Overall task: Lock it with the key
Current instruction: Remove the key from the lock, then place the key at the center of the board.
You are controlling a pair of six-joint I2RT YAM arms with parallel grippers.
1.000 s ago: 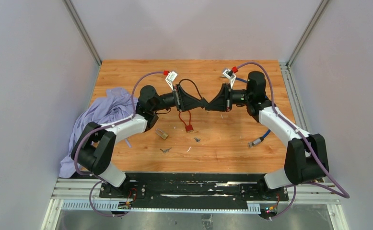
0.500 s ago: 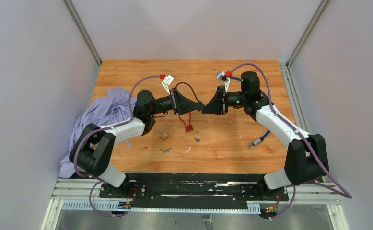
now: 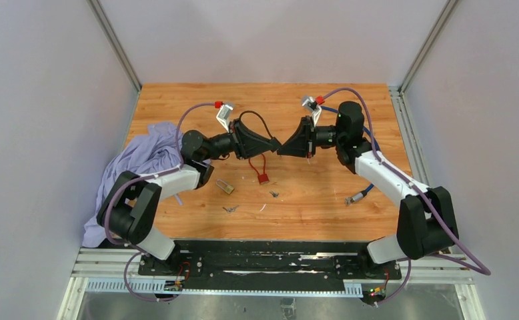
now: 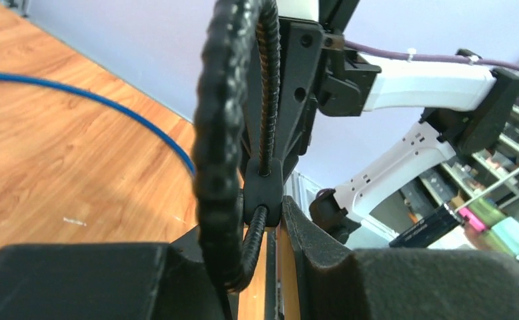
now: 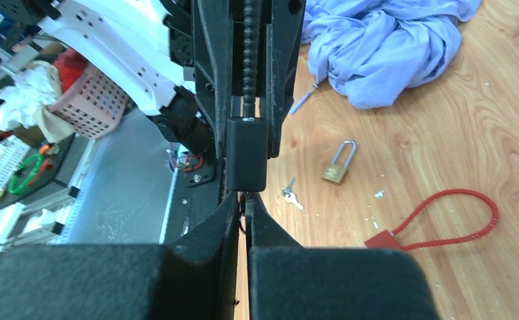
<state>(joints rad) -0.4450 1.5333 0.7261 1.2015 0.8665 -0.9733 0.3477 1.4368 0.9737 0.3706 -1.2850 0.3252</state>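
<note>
Top external view shows the two arms meeting in the air above the wooden table [image 3: 323,200], tip against tip. The left gripper [image 3: 273,142] is narrow and holds the black cable lock [image 3: 255,117], whose cable makes a loop rising behind the fingers. The right gripper [image 3: 285,149] comes from the opposite side, and its tips are at the lock.

In the right wrist view the lock body [image 5: 247,163] is a smooth, matte black block with rounded corners. It stands just above the right fingertips [image 5: 207,233], touching or almost touching them. These fingers are pressed together, with only a thin line between them. A small thin piece shows between the tips and the block, but it is too small to tell what it is. The cable [image 5: 247,47] enters the block from the top. It is ribbed like a twisted rope, and the left fingers stand on both sides of it.

In the left wrist view the same cable is thick and knobbly in front, and it passes down between the soft dark pads [image 4: 323,267].

On the table below lie a brass padlock [image 5: 340,167] with a steel shackle, a small silver key [image 5: 290,193] just beside it, a red cable lock [image 5: 443,220] with a flat red body, a crumpled lilac cloth [image 5: 383,47] and a thin blue cable [image 4: 110,107].
</note>
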